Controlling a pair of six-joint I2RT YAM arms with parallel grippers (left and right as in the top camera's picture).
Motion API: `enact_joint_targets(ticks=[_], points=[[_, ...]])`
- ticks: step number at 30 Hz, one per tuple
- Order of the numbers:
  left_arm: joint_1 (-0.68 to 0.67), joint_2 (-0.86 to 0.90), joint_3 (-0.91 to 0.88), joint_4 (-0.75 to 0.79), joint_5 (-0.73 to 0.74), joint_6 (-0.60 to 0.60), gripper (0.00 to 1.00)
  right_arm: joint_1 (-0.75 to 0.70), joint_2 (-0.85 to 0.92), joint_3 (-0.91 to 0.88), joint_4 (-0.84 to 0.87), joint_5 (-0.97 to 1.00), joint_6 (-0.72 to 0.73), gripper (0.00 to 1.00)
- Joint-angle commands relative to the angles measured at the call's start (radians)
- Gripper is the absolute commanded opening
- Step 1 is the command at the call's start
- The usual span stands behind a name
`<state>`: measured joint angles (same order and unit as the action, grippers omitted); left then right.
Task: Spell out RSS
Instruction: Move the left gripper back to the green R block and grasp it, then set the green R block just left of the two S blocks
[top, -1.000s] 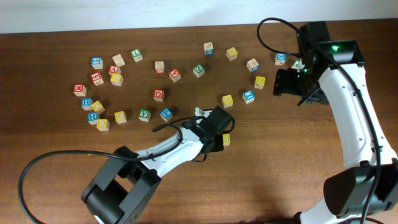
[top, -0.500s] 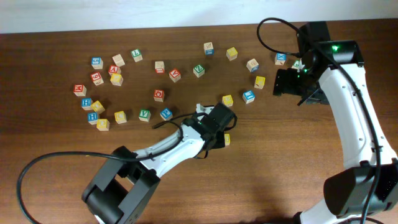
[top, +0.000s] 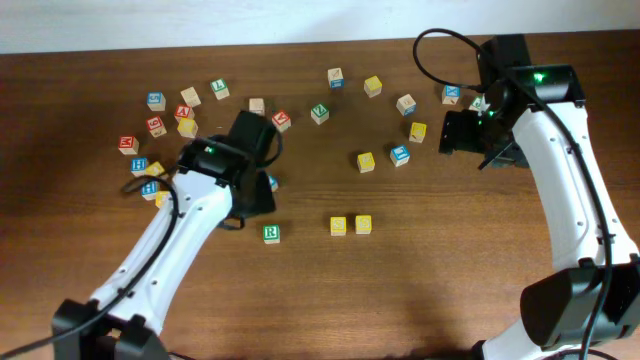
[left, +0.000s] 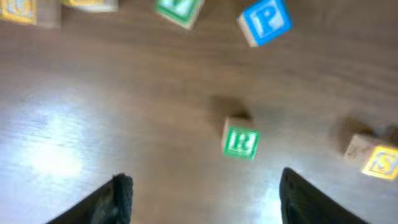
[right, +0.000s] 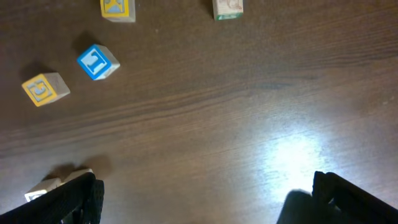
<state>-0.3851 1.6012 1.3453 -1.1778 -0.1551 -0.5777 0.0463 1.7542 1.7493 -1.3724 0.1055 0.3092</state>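
A green R block (top: 271, 233) lies on the wooden table, free of any gripper. To its right, after a gap, two yellow blocks (top: 339, 226) (top: 363, 224) sit side by side. In the left wrist view the R block (left: 240, 142) lies ahead of the open fingers, and a yellow S block (left: 379, 162) is at the right edge. My left gripper (top: 248, 203) (left: 205, 199) is open and empty, just up and left of the R block. My right gripper (top: 447, 133) (right: 208, 199) is open and empty, far to the upper right.
Several loose letter blocks (top: 400, 153) lie scattered across the far half of the table, clustered at the left (top: 160, 128) and near the right gripper. A blue P block (left: 265, 22) lies beyond the R block. A blue block (right: 97, 62) and a yellow one (right: 45, 89) lie ahead of the right gripper.
My left arm has swung away to the left from the yellow blocks. The green R block and a second yellow block now show uncovered on the table. The right arm has not moved.
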Motion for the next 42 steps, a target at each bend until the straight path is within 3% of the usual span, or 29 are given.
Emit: enact_joint_targets(ticks=[1,3,6,10,16,21,23,26,32,35,39,42], points=[[0.006,0.003,-0.205,0.145,0.126,0.064,0.69,-0.002,0.004,0.005,0.000,0.012,-0.006,0.98],[0.002,0.003,-0.299,0.293,0.227,0.169,0.81,-0.002,0.004,0.005,0.000,0.012,-0.006,0.98],[0.002,0.005,-0.337,0.334,0.227,0.168,0.80,-0.002,0.005,0.005,0.000,0.011,-0.006,0.98],[0.002,0.013,-0.400,0.446,0.151,0.168,0.61,-0.002,0.005,0.005,0.000,0.012,-0.006,0.98],[-0.050,0.143,-0.400,0.520,0.148,0.156,0.61,-0.002,0.004,0.005,0.000,0.012,-0.006,0.98],[-0.050,0.145,-0.397,0.530,0.102,0.152,0.45,-0.002,0.005,0.005,0.000,0.012,-0.006,0.98],[-0.050,0.145,-0.382,0.526,0.102,0.153,0.34,-0.002,0.005,0.005,0.000,0.012,-0.006,0.98],[-0.050,0.145,-0.341,0.481,0.103,0.153,0.28,-0.002,0.005,0.005,0.000,0.012,-0.006,0.98],[-0.052,0.145,-0.336,0.465,0.116,0.152,0.24,-0.002,0.005,0.005,0.000,0.012,-0.006,0.98],[-0.086,0.145,-0.297,0.462,0.214,0.152,0.25,-0.002,0.005,0.005,0.000,0.012,-0.006,0.98],[-0.224,0.145,-0.247,0.526,0.226,0.040,0.26,-0.002,0.005,0.005,0.000,0.012,-0.006,0.98],[-0.272,0.151,-0.247,0.550,0.126,-0.018,0.26,-0.002,0.005,0.005,0.000,0.012,-0.006,0.98]])
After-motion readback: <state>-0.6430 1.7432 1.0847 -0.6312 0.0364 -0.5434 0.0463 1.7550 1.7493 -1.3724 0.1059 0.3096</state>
